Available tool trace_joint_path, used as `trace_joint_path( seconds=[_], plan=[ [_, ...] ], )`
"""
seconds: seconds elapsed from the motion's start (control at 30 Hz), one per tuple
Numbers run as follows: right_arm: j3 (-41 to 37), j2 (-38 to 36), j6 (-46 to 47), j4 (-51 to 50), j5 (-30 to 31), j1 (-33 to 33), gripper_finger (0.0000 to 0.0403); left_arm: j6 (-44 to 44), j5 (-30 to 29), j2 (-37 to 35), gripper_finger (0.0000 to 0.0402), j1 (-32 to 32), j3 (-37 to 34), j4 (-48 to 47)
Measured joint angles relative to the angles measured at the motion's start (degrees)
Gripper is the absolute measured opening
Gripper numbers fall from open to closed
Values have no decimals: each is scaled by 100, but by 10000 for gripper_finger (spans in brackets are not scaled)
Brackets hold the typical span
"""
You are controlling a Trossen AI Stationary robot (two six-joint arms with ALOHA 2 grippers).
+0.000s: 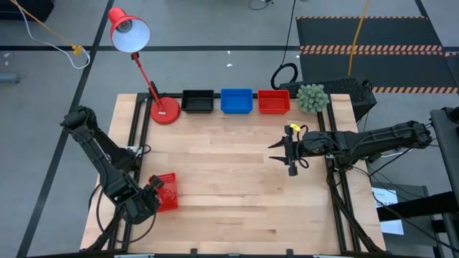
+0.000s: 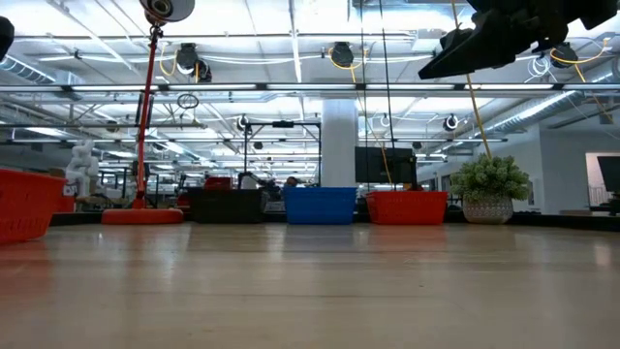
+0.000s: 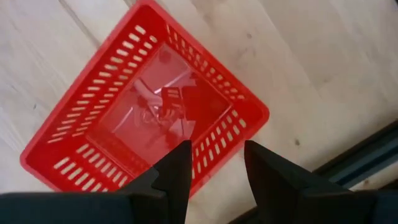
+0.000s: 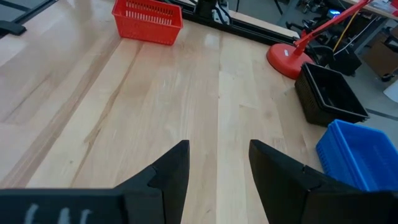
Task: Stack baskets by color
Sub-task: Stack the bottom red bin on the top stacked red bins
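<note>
A red basket (image 1: 166, 192) rests flat on the table near its near-left corner, open side up; in the low view this red basket (image 2: 24, 204) shows at the left edge. My left gripper (image 3: 216, 163) hangs open above it, pointing down, one finger over the basket's inside and one outside its wall. At the far edge a black basket (image 1: 198, 101), a blue basket (image 1: 237, 101) and another red basket (image 1: 273, 102) stand in a row. My right gripper (image 1: 281, 156) hovers open, high over the table's right half.
A red desk lamp stands with its round base (image 1: 165, 111) left of the black basket. A small potted plant (image 1: 312, 97) sits right of the far red basket. Bare wood (image 1: 229, 186) lies between the two grippers. A dark frame rail (image 3: 367, 162) runs beside the near basket.
</note>
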Motion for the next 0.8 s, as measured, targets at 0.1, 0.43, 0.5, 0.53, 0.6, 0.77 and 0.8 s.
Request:
trace_joint_path(
  seconds=[0.1, 0.43, 0.5, 0.53, 0.6, 0.77, 0.8],
  plan=[
    [-1, 0, 0, 4, 0, 0, 160, 9, -29, 0, 147, -7, 0, -181],
    [0, 0, -4, 8, 0, 0, 160, 846, -59, -2, 147, -6, -199, -353],
    [0, -1, -7, 7, 0, 0, 160, 1025, -173, -2, 147, -4, -293, -350],
    [-1, 0, -9, 7, 0, 0, 160, 1075, -218, -2, 147, -4, -346, -349],
    [0, 0, -4, 7, 0, 0, 160, 1097, -232, -2, 147, 0, -473, -344],
    [0, 0, -4, 19, 0, 0, 160, 1108, -234, 19, 147, 59, -531, -303],
    [-2, 0, -7, 22, 0, 0, 160, 1108, -234, 28, 147, 59, -531, -313]
  ],
)
